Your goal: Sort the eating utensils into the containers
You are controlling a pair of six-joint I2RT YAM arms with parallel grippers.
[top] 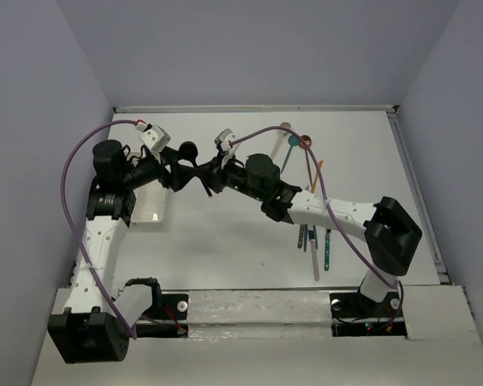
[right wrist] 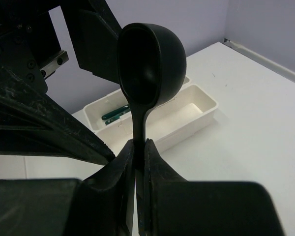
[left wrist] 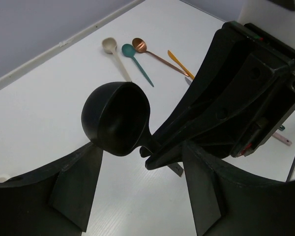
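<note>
Between pale lilac walls point(top: 249, 48), the white table point(top: 225, 241) bears scattered utensils point(top: 315, 256).

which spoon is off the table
The black spoon, pinched by its handle in the right claw; the beige spoon, teal spoon and copper spoon lie on the table.
</note>
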